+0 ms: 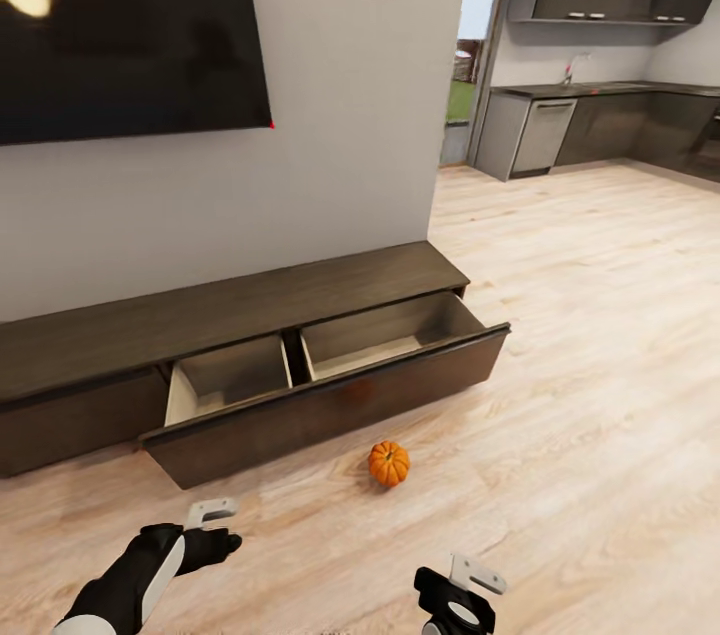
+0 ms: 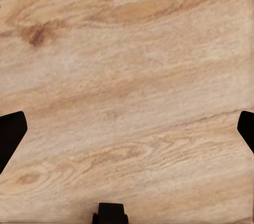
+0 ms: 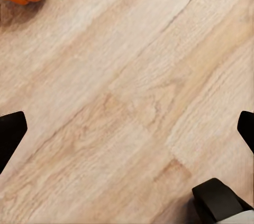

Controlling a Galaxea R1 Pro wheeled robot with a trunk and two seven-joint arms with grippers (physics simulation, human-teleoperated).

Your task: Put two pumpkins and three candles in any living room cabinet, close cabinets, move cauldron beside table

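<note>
One pumpkin (image 1: 389, 463) lies on the floor (image 1: 600, 315) just in front of the cabinet (image 1: 230, 315), whose wide drawer (image 1: 330, 395) stands pulled out with both compartments showing empty. Left gripper (image 1: 212, 513) and right gripper (image 1: 472, 575) hover above the floor on the near side of the pumpkin, fingers spread wide, holding nothing. Judged progress: nothing visibly stowed; pumpkin pickup, closing and cauldron remain.

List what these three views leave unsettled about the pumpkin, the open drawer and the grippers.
- Pumpkin: right wrist view's edge crops it; stem hidden.
- Cabinet drawer: its front panel hides the near edge of the compartment floors, head view.
- Left gripper, right gripper: fingers cropped at wrist-view edges.
</note>
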